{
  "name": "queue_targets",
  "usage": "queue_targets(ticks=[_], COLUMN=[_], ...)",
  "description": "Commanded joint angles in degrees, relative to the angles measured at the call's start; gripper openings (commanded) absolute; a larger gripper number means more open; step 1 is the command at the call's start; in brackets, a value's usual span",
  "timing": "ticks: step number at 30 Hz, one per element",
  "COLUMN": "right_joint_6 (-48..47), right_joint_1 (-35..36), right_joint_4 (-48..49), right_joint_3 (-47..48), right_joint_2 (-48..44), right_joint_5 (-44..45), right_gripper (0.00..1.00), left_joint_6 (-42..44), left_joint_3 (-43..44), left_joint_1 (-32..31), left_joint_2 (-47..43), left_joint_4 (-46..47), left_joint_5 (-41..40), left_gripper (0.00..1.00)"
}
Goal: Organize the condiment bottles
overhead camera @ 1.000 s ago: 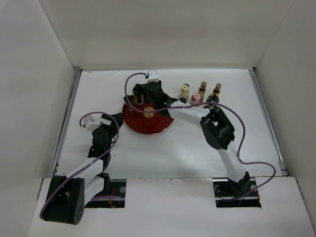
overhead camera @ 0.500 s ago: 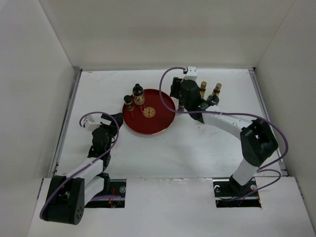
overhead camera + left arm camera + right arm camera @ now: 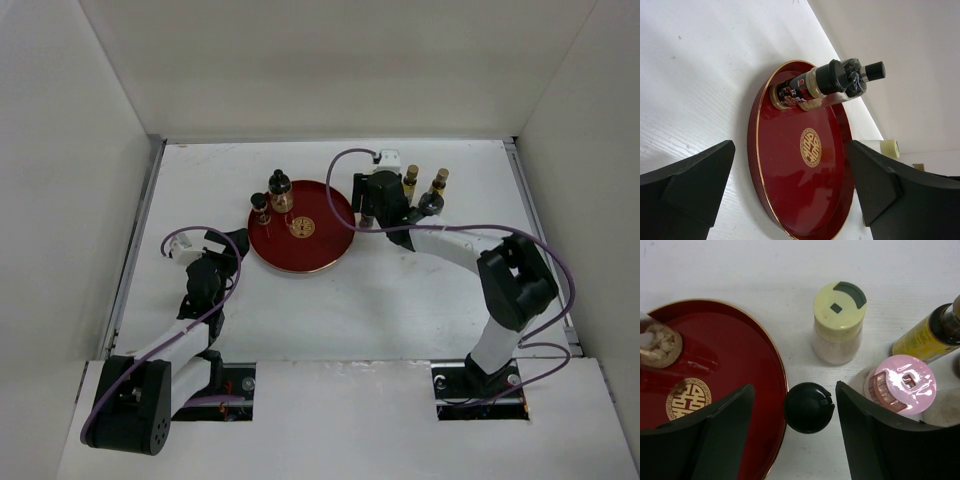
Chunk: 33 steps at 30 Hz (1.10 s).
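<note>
**Open right fingers straddle a black-capped bottle beside the tray**

Little writing can be read. On the red tray (image 3: 765, 165), the nearer of the two dark bottles (image 3: 800, 90) carries a dark label with a small red round mark and pale characters, too small to make out. The tray's gold emblem (image 3: 811, 147) is a round device of angular strokes. The amber-yellow bottle (image 3: 925, 337) shows a plain yellow side and is cut off by the right edge of the right wrist view.

The right gripper (image 3: 795, 390) hangs over the table (image 3: 300, 310) just off the tray's right rim. Its fingers are spread and the black-capped bottle (image 3: 809, 407) stands between them. There is a clear gap on the tray side, and whether the other finger touches the cap I cannot tell. Just beyond stands the cream-capped jar (image 3: 839, 322), its lid bearing a dark green flap and a square hole. The pink-capped jar (image 3: 900, 382) sits partly behind the right finger.

From above, the right gripper covers these three, and only two gold-capped bottles (image 3: 410, 180) and a dark-lidded jar show past it.

The left gripper (image 3: 790, 150) is released, with nothing between its fingers, and faces the tray's left rim. The two dark bottles stand together at the tray's far left edge, the rear one partly hidden in the left wrist view.
</note>
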Motion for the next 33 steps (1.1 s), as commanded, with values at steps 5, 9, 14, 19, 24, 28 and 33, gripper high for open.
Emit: queue_targets(ticks=[5, 9, 14, 19, 24, 28, 33], right_joint_6=[0.94, 0.41, 0.94, -0.2, -2.14, -2.49, -1.96], right_joint_1=[0.28, 0.28, 0.36, 2.12, 5.02, 6.95, 7.57], right_joint_4=[-1.94, -2.12, -1.68, 1.39, 2.02, 1.22, 1.84], right_joint_3=[2.38, 2.38, 2.38, 3.95, 10.8, 17.22, 23.55], right_joint_2=[1.81, 2.69, 3.04, 0.06, 2.94, 7.87, 13.75], right_joint_5=[0.08, 0.79, 1.41, 1.24, 0.88, 0.79, -0.17], right_gripper=[0.69, 0.66, 0.44, 0.37, 0.37, 0.36, 0.36], left_joint_6=[0.38, -0.06, -0.06, 0.03, 0.29, 0.03, -0.23], left_joint_3=[0.59, 0.59, 0.51, 0.59, 0.59, 0.51, 0.33], left_joint_1=[-0.16, 0.02, -0.07, -0.42, -0.42, 0.02, 0.37], left_joint_2=[-0.21, 0.14, 0.05, 0.14, 0.14, -0.12, 0.05], left_joint_4=[3.04, 3.04, 3.04, 3.04, 3.04, 3.04, 3.04], left_joint_5=[-0.15, 0.37, 0.28, -0.07, -0.42, 0.02, 0.28], left_gripper=[1.0, 1.0, 1.0, 1.0, 1.0, 1.0, 1.0])
